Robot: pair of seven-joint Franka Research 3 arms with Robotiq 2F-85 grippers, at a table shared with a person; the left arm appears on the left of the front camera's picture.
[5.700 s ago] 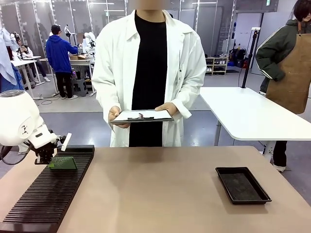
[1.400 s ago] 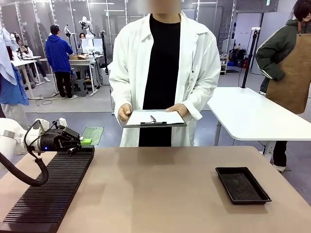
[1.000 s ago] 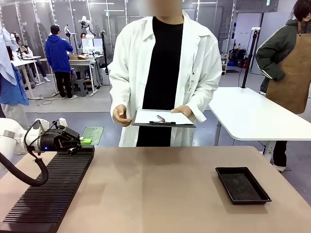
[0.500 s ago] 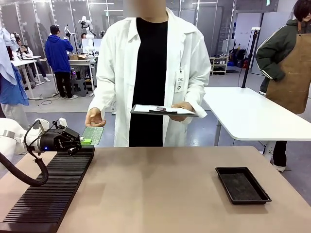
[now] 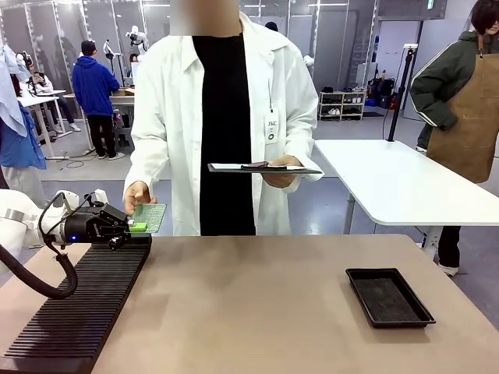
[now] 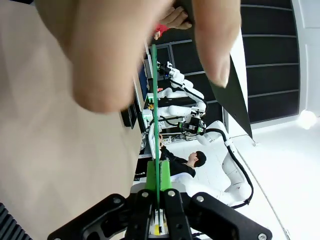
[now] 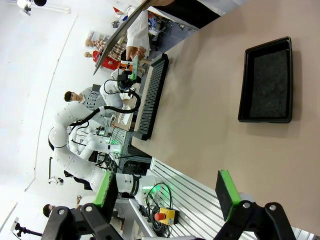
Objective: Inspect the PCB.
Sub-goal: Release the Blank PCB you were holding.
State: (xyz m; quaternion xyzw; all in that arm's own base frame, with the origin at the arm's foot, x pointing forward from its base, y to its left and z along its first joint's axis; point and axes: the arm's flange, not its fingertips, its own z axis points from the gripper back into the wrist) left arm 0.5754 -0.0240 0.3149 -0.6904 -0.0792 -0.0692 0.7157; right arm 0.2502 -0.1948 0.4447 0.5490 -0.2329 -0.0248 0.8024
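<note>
Holding the PCB [image 5: 151,216] by its near edge, the left gripper [image 5: 134,227] is clamped shut on it at the far left corner of the bench [image 5: 257,312], just above the far end of the black slotted rack [image 5: 78,304]. The board's long axis runs straight away from the gripper towards the person. In the left wrist view the board is edge-on, rising from between the pads. The person's hand [image 5: 137,195] is at the board's far end, with digits on either side of it. Whether they already pinch it I cannot tell. That hand is far nearer than the right gripper [image 7: 166,190], which stands wide apart and empty, well off to the right. The person's other hand carries a clipboard [image 5: 263,167]. The black tray [image 5: 390,296] lies at the right, well clear, and nothing blocks a handover.
</note>
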